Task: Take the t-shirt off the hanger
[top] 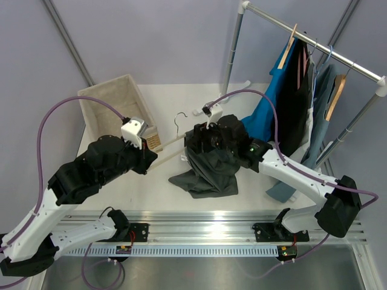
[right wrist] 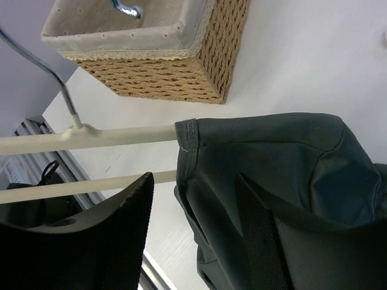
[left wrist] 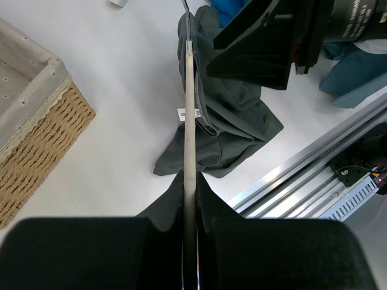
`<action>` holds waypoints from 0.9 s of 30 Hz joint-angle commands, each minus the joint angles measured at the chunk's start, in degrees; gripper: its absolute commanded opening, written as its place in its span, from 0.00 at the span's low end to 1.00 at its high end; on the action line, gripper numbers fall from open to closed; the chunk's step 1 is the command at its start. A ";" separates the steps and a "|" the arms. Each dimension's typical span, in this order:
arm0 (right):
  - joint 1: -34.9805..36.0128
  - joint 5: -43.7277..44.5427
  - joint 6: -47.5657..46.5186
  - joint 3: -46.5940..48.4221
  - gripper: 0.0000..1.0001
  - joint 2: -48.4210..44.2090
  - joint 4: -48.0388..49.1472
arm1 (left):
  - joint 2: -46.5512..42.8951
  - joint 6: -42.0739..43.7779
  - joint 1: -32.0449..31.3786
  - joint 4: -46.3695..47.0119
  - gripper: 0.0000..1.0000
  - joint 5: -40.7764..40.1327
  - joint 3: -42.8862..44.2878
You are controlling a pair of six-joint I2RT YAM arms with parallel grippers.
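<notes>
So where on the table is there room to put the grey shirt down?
Bare white table lies at the back, between the woven wicker basket and the metal rack pole. Another strip runs along the front edge, near the dark grey cotton t-shirt. The middle is crowded: slim cream hanger, shirt, left arm, right arm.

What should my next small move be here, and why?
Probably close the right claw on the t-shirt and draw it away from the left claw, which clamps the hanger at its bare end; fabric covers only the far arm.
</notes>
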 commanded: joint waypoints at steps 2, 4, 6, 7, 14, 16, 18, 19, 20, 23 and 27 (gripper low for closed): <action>1.70 3.80 1.44 1.68 0.61 2.87 4.26 | -1.33 -1.25 0.03 6.05 0.00 -1.76 1.10; 2.23 4.42 1.54 1.86 0.59 3.75 4.79 | -1.50 -1.60 0.03 6.49 0.00 -1.76 1.19; 2.50 7.05 1.97 2.12 0.50 4.81 4.44 | -1.50 -2.04 0.03 6.76 0.00 -1.32 1.19; 2.59 10.37 2.32 2.12 0.37 4.99 4.18 | -1.42 -2.04 0.03 6.76 0.00 -1.14 1.28; 2.50 20.68 3.21 3.26 0.00 4.29 -1.44 | -4.57 -0.99 0.03 6.06 0.00 1.04 -2.31; 2.50 22.61 2.51 4.76 0.00 4.02 -2.85 | -6.68 -0.55 0.03 5.35 0.00 1.67 -3.99; 2.50 25.76 2.24 6.68 0.00 4.11 -5.57 | -9.13 0.42 0.03 3.95 0.00 1.58 -5.13; 2.32 26.91 2.59 7.56 0.00 4.63 -6.97 | -10.02 0.59 0.03 3.42 0.00 1.15 -5.31; 2.06 27.62 2.76 8.36 0.00 4.90 -9.51 | -10.72 0.68 0.03 2.90 0.00 0.62 -5.23; -0.31 26.23 3.47 10.21 0.00 5.34 -11.03 | -13.19 0.25 0.03 0.87 0.00 -0.17 -3.82; -2.33 24.55 4.00 9.68 0.00 5.34 -10.77 | -16.00 -0.55 -0.05 0.78 0.00 -0.79 -2.68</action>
